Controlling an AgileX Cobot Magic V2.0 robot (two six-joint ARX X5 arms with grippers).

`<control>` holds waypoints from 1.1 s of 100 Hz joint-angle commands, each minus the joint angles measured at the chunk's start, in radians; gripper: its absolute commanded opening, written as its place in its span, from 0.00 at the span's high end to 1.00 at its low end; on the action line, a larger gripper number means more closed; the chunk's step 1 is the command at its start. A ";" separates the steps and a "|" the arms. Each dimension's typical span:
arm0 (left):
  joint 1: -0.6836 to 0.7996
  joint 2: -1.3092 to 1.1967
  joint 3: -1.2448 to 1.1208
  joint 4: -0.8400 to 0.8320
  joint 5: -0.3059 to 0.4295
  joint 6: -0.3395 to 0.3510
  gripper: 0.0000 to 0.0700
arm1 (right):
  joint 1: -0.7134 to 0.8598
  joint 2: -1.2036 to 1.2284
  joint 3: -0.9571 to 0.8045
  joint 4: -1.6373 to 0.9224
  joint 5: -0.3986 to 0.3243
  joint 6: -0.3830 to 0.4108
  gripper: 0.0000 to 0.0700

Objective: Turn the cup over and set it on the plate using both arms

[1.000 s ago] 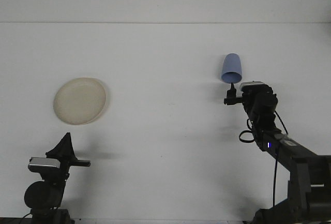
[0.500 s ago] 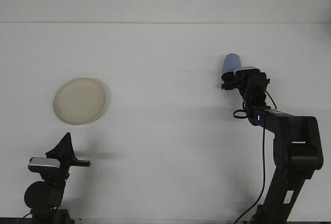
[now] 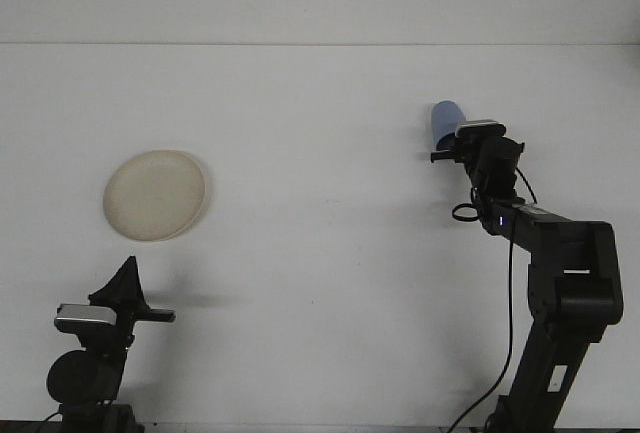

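- The desk (image 3: 320, 283) is bare between the far right, where the cup sits, and the plate (image 3: 155, 194) at mid-left, well apart; there is wide open room for a carry and no edge is close.
- The right arm has reached farther out over the last second; its right hand (image 3: 447, 153) now sits against the blue cup's (image 3: 446, 123) lower side. Whether it has closed on the cup I cannot tell.
- The left hand (image 3: 125, 288) waits near-left, just below the plate, grip unreadable.
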 commanded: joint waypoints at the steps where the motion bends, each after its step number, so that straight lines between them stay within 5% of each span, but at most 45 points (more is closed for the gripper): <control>1: -0.002 -0.001 -0.020 0.010 -0.003 -0.004 0.98 | 0.002 -0.008 0.016 -0.019 -0.022 0.034 1.00; 33: -0.002 -0.001 -0.020 0.010 -0.003 -0.004 0.98 | -0.001 -0.300 0.016 -0.291 -0.150 0.248 1.00; 50: -0.002 -0.001 -0.020 0.010 -0.003 -0.004 0.98 | 0.000 -0.510 0.017 -0.509 -0.301 0.337 1.00; 76: -0.002 0.000 -0.020 0.010 -0.003 -0.004 0.98 | 0.042 -0.742 0.031 -0.853 -0.516 0.330 1.00; 86: -0.002 -0.001 -0.020 0.010 -0.003 -0.004 0.98 | 0.082 -0.768 0.067 -1.025 -0.570 0.270 1.00; 98: -0.002 0.000 -0.020 0.010 -0.003 -0.004 0.98 | 0.174 -0.762 0.141 -1.271 -0.571 0.140 1.00; 110: -0.002 -0.001 -0.020 0.010 -0.003 -0.004 0.98 | 0.301 -0.738 0.211 -1.438 -0.481 0.061 1.00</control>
